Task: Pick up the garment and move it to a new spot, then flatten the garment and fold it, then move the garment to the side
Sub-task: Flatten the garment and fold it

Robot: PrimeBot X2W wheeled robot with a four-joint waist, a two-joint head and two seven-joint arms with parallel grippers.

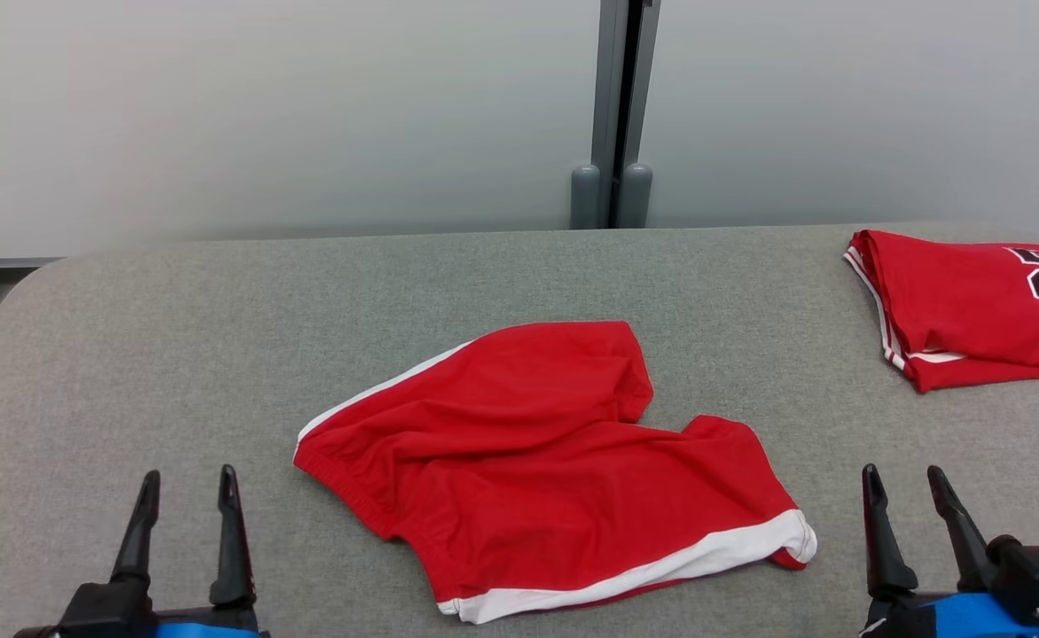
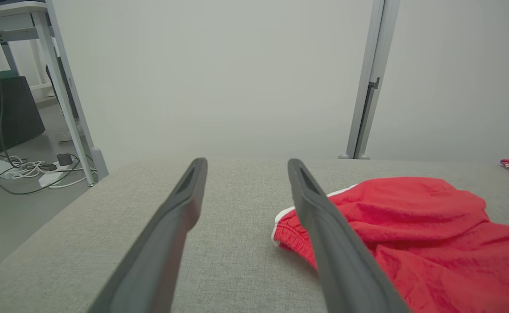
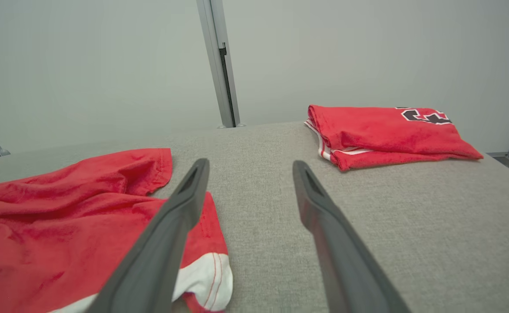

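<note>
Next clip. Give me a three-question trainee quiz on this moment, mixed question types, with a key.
1. True or false: the left gripper is shut on the red shorts.
2. Where on the grey table does the folded red jersey lie? A) at the far right, B) at the far left, C) on top of the shorts.
3. Fill in: the band along the shorts' outer sides is ____.
Key: 1 false; it and the right gripper both stand open, clear of the cloth. 2 A. 3 white.
</note>
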